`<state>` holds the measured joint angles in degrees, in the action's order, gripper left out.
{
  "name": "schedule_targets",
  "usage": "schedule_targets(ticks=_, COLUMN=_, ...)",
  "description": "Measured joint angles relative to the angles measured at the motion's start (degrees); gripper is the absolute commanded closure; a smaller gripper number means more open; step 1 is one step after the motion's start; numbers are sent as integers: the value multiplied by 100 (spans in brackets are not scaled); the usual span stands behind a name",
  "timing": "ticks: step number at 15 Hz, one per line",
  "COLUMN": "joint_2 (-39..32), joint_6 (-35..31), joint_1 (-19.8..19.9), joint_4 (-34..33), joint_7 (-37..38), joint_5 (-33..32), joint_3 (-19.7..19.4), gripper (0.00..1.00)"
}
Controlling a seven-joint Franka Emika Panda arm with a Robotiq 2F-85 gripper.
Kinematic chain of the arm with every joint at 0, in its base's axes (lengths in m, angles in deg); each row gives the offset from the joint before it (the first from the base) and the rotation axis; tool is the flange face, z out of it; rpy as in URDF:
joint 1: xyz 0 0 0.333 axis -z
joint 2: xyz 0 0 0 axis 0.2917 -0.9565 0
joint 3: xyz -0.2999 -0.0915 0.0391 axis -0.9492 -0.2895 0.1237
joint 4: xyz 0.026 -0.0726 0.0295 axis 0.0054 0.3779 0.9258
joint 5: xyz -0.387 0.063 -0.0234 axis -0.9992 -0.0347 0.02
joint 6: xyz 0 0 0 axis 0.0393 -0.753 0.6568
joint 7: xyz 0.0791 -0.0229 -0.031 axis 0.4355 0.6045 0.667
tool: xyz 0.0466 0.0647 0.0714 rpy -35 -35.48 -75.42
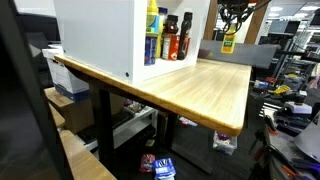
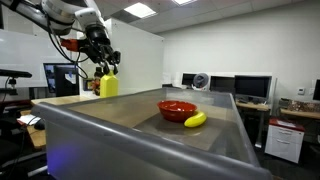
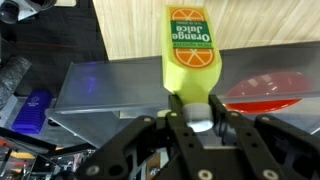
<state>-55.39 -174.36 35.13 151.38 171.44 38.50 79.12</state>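
In the wrist view the end effector (image 3: 197, 110) is clenched on the cap end of the orange juice bottle (image 3: 190, 50). The bottle's long axis runs straight away from the fingers, so it hangs upright directly beneath them. Past it lies the grey tray (image 3: 120, 90) with the red bowl (image 3: 265, 90) off to one side. Beyond that is the wooden tabletop (image 3: 130, 30). Whether the bottle's base touches anything I cannot tell.

White arm (image 2: 62, 12), rounded glossy segments; black gripper (image 2: 106, 68), angular linkage fingers (image 3: 176, 125); possibly reddish-orange cable near wrist, blurred.
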Motion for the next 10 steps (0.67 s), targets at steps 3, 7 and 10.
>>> schedule_targets(ticks=3, joint_2=-160, joint_6=-309, joint_1=-210, joint_4=7, joint_7=-1, joint_5=-1, joint_3=-309, gripper=92)
schedule_targets(ticks=7, joint_2=-285, joint_6=-588, joint_1=-294, joint_4=35, joint_7=-1, joint_5=-6, joint_3=-599, gripper=92)
schedule_targets(ticks=10, joint_2=-301, joint_6=-620, joint_1=-293, joint_4=82, joint_7=-1, joint_5=-10, joint_3=-737, gripper=92)
